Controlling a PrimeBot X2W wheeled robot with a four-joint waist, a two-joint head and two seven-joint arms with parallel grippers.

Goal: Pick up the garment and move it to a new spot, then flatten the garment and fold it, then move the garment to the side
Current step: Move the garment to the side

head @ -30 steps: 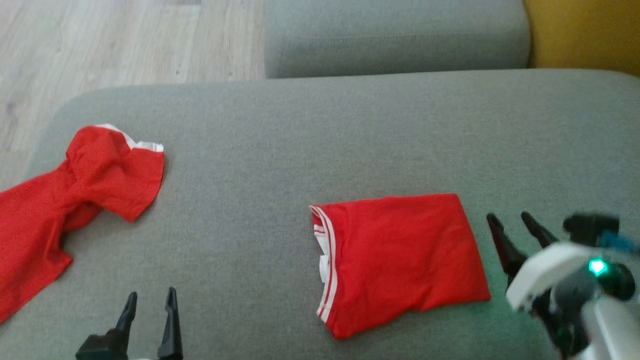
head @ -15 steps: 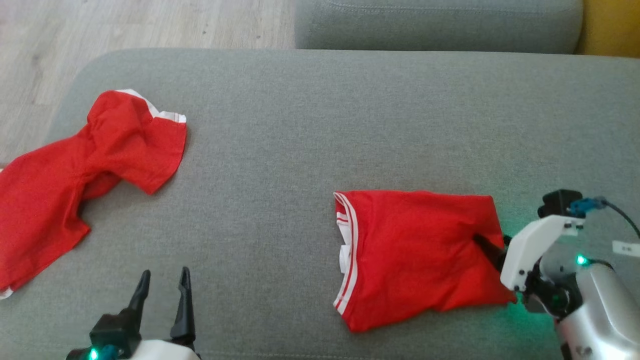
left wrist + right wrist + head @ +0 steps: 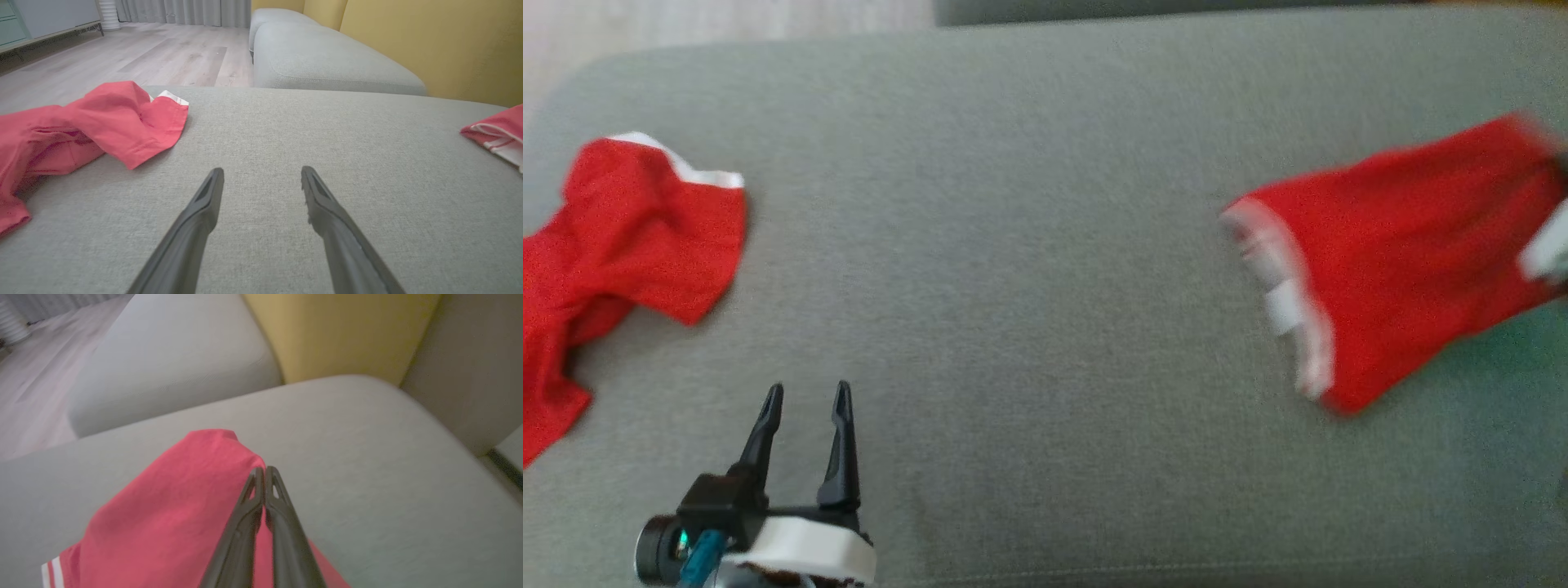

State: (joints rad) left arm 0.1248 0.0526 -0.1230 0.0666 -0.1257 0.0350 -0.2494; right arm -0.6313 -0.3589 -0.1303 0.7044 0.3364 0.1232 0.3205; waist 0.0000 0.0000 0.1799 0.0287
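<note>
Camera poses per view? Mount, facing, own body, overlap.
Head view: on the head, facing down at the grey cushion; left hand lower left.
Left wrist view: along the open left hand, across cushion toward floor.
Right wrist view: along the right hand, shut on the folded red garment.
Shared: head and left wrist show the crumpled red garment.

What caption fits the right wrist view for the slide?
Side-move grasp: right end effector shut on the folded red garment, fabric tented up at the fingertips over the grey cushion.
</note>
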